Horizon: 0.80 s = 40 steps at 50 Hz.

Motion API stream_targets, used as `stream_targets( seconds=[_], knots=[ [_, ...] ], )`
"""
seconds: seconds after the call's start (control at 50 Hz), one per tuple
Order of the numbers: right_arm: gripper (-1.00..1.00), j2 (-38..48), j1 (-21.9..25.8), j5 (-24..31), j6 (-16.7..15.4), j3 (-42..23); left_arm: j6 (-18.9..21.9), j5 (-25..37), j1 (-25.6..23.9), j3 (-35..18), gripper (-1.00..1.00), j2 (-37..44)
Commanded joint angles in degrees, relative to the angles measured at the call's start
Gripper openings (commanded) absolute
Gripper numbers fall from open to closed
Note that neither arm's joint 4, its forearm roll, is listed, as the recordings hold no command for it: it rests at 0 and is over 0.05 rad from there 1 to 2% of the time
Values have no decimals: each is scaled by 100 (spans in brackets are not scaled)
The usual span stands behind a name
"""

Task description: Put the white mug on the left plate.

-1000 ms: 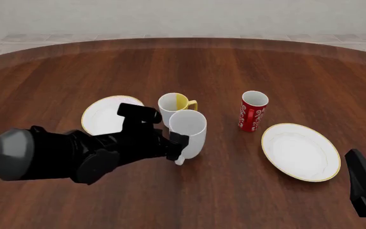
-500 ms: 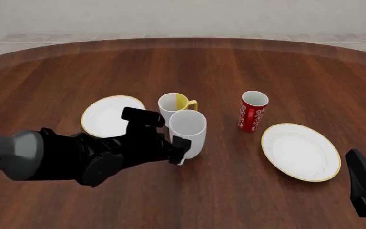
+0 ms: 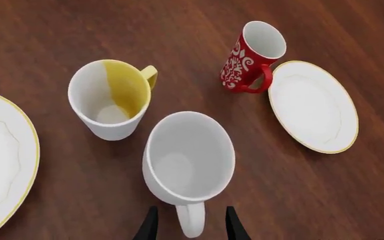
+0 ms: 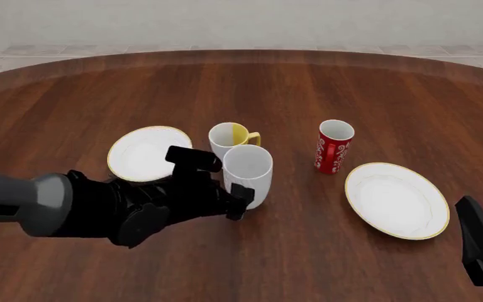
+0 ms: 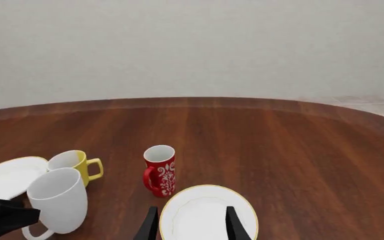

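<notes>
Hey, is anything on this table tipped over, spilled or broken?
Nothing stands out. The white mug, the yellow-lined mug and the red mug all stand upright, and both plates lie flat and intact.

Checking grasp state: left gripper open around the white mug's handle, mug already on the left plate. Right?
Not quite. The left gripper does straddle the white mug handle, but the front view shows the mug on the table, beside the left plate, not on it.
</notes>
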Motion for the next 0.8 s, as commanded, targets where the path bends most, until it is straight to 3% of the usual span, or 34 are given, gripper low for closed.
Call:
stream_targets(
  seconds=[0.02, 0.8],
  knots=[
    [100, -3, -5, -4, 0, 0, -55, -77, -30, 9, 100, 162],
    [100, -1, -5, -11, 21, 0, -137, -193, -88, -17, 100, 447]
  ],
)
